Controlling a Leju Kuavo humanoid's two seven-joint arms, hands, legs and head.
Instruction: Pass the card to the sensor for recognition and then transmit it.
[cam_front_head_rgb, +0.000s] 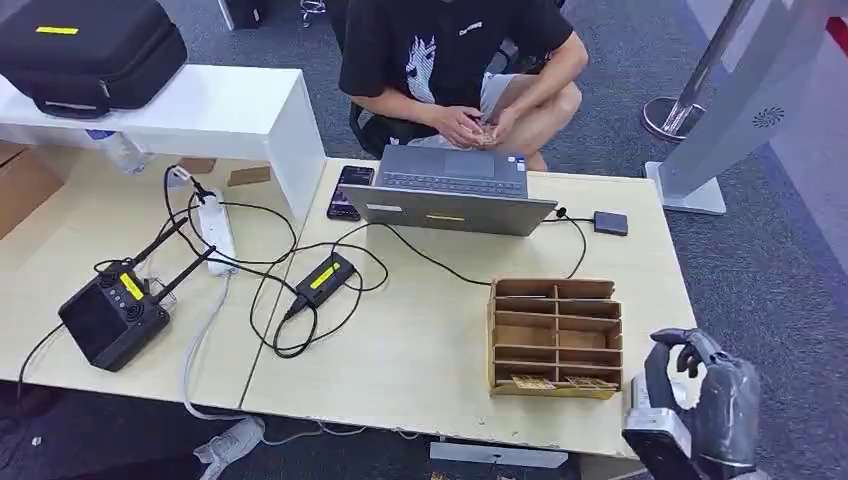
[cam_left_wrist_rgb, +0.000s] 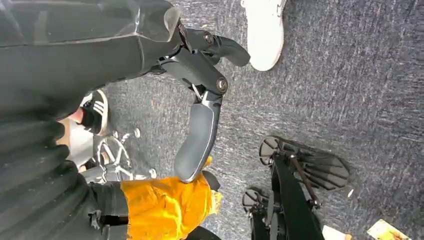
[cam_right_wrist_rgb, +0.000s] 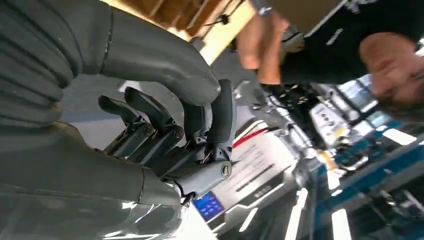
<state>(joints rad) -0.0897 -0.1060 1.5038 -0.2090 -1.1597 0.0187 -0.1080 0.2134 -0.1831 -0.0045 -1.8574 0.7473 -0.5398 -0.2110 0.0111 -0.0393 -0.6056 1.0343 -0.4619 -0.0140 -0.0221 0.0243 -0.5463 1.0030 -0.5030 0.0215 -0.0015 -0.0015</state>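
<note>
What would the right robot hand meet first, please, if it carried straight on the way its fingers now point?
Probably nothing soon. The right robot hand hangs off the table's near right corner, fingers curled and pointing up. The brown cardboard compartment organiser lies to its left, off that line, though depth is unclear.

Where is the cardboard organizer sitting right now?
In the head view, the cardboard organizer sits at the table's near right edge, just left of the right hand.

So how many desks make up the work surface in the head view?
2: the left desk carries the radio unit and power strip; the right desk carries the laptop, phone and cardboard organizer.
</note>
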